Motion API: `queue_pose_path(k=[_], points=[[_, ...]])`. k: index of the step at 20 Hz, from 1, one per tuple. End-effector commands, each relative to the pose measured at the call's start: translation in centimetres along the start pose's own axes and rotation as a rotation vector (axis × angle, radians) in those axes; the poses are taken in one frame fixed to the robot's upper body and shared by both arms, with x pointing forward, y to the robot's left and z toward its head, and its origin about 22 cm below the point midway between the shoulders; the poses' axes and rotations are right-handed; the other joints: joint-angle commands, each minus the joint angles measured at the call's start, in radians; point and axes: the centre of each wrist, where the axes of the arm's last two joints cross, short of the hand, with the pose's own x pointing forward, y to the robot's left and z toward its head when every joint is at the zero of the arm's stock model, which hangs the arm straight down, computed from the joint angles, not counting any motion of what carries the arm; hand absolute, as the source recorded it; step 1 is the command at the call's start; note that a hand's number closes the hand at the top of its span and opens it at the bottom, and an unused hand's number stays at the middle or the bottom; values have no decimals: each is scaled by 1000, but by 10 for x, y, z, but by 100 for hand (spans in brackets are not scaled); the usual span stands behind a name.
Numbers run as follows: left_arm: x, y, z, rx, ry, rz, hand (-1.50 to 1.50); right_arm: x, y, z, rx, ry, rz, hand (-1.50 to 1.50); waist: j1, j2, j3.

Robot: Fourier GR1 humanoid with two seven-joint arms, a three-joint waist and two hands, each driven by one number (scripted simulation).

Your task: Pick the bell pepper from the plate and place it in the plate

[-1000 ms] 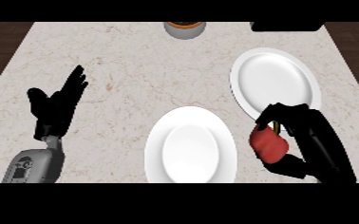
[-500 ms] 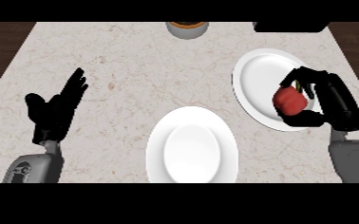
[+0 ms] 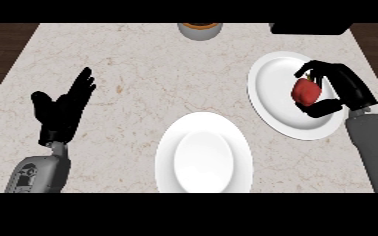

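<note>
— Left hand (image 3: pixel 63 109)?
— Open, fingers up, resting at the marble counter's (image 3: pixel 148 70) left side.
— And the middle?
— One white plate (image 3: pixel 204 154) near the front edge.
— Farther right?
— Right hand (image 3: pixel 338 90) curls around the red bell pepper (image 3: pixel 305 91), held over the second plate (image 3: pixel 284 100).

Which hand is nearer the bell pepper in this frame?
Right. The right hand is curled round the bell pepper over the far-right plate. The left hand rests open at the counter's left side, far from it.
</note>
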Motion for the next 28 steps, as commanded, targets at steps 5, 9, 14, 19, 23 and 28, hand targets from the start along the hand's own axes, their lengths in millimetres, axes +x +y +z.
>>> queue_pose_path(k=[5,9,14,19,23,28], points=[[9,11,-4,-4,1,-7,0,-27,0,-21,33,-136,-74,-150,-1,-2,0],[12,-1,7,11,3,-12,0,-32,-7,-5,-84,-302,-206,-150,-11,-9,1],[-16,10,16,20,14,-13,0,-14,-21,-14,-82,-430,-466,-150,-26,-13,-1],[6,15,7,14,20,-19,0,-41,-40,7,5,-236,-678,-150,-25,-12,-1],[0,-7,3,10,10,-1,0,-41,-65,1,124,-219,-777,-150,-23,-9,-1],[-13,-11,-5,15,7,4,0,-59,-55,13,92,-245,-787,-150,-14,-2,0]])
